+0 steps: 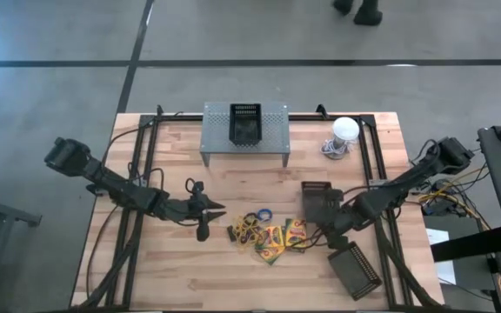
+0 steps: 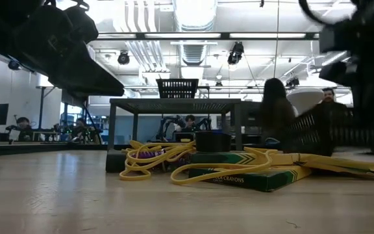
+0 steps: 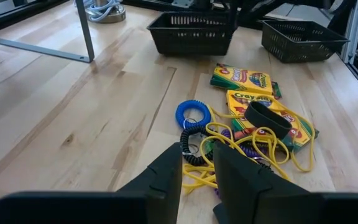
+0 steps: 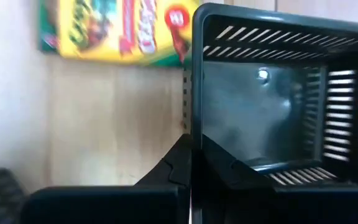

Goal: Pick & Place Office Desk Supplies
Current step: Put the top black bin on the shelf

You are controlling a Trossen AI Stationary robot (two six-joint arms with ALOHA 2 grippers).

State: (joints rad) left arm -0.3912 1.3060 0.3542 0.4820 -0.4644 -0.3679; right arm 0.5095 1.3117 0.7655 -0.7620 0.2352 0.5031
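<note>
I see the crayon boxes (image 1: 272, 236) and rubber bands (image 3: 247, 144) heaped mid-table, in front of the grey stand (image 1: 244, 130). My left gripper (image 1: 218, 209), fingers narrowly apart, sits just beside the heap. My right gripper (image 4: 191, 163) pinches a dark basket (image 1: 322, 202)'s wall.

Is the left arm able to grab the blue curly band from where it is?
Probably yes. The left gripper sits open right at the pile's edge, and the blue curly band lies just ahead on bare wood with nothing over it. Yellow rubber bands tangle close beside it, though.
</note>
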